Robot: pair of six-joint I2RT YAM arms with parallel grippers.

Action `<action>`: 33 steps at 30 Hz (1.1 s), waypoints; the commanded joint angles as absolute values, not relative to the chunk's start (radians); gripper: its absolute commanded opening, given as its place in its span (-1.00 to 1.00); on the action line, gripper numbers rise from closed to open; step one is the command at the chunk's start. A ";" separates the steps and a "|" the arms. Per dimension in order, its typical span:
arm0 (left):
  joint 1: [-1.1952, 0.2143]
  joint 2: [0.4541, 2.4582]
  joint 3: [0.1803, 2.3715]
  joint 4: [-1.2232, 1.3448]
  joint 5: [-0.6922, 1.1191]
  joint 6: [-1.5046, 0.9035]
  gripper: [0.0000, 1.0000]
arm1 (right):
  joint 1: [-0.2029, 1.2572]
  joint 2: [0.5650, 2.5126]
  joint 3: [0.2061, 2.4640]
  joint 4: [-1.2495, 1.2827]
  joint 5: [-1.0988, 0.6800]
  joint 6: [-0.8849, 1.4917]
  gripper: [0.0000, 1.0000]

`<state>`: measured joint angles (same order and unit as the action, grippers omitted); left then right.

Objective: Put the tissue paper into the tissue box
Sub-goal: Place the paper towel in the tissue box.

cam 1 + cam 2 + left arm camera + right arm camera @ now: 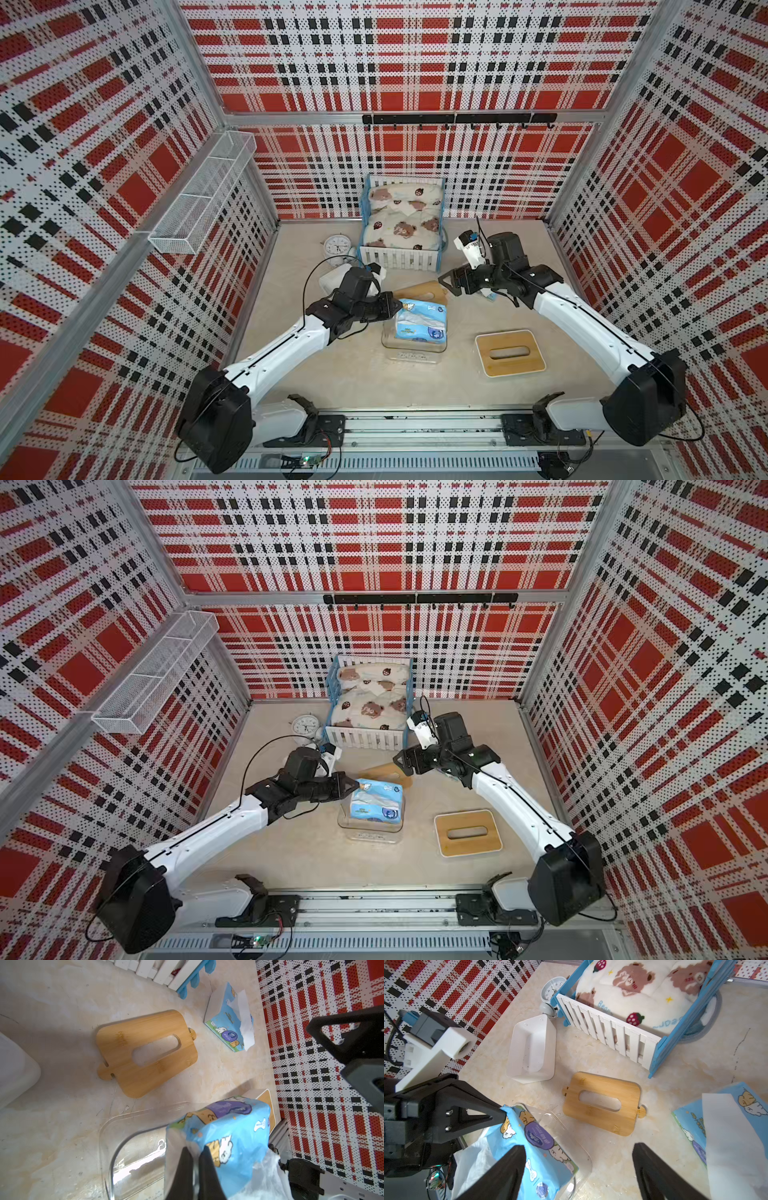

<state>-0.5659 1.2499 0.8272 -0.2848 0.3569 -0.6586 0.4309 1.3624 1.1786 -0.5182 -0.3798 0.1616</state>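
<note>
A light-blue tissue paper pack (419, 322) (376, 802) lies tilted in the clear tissue box (411, 355). Its near end is down inside and its far end is raised above the rim. My left gripper (400, 306) (196, 1150) is shut on the wrap at the pack's (228, 1126) far left corner. My right gripper (446, 284) (579, 1147) hangs open behind the box, holding nothing, with one finger (508, 1167) beside the pack (529, 1136). A second tissue pack (226, 1022) (726, 1126) lies on the table by the right arm, a white sheet sticking out.
A loose bamboo lid (424, 289) (602, 1103) lies flat behind the clear box. A white box with a bamboo lid (509, 353) stands to the right. An open white box (533, 1047), a clock (337, 247) and a doll bed (401, 224) stand at the back.
</note>
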 commanded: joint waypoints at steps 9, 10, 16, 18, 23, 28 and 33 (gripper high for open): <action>-0.547 1.204 0.790 -0.241 0.421 -0.683 -1.00 | 0.428 1.376 1.178 -0.511 -0.345 0.157 0.75; -0.541 1.195 0.785 -0.241 0.425 -0.683 -1.00 | 0.428 1.380 1.178 -0.513 -0.344 0.155 0.75; -0.524 1.167 0.763 -0.241 0.434 -0.684 -1.00 | 0.428 1.400 1.178 -0.519 -0.336 0.152 0.74; -0.530 1.175 0.757 -0.242 0.419 -0.678 -1.00 | 0.428 1.401 1.175 -0.518 -0.332 0.149 0.73; -0.567 1.220 0.768 -0.236 0.368 -0.665 -1.00 | 0.428 1.385 1.167 -0.510 -0.310 0.147 0.73; -0.591 1.249 0.788 -0.230 0.344 -0.656 -1.00 | 0.428 1.379 1.176 -0.523 -0.302 0.144 0.73; -0.569 1.214 0.794 -0.230 0.382 -0.668 -1.00 | 0.428 1.378 1.189 -0.549 -0.289 0.137 0.73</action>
<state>-0.5812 1.2407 0.7685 -0.2539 0.3649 -0.6735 0.4309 1.3968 1.1786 -0.5297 -0.3077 0.1493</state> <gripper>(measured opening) 0.059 0.867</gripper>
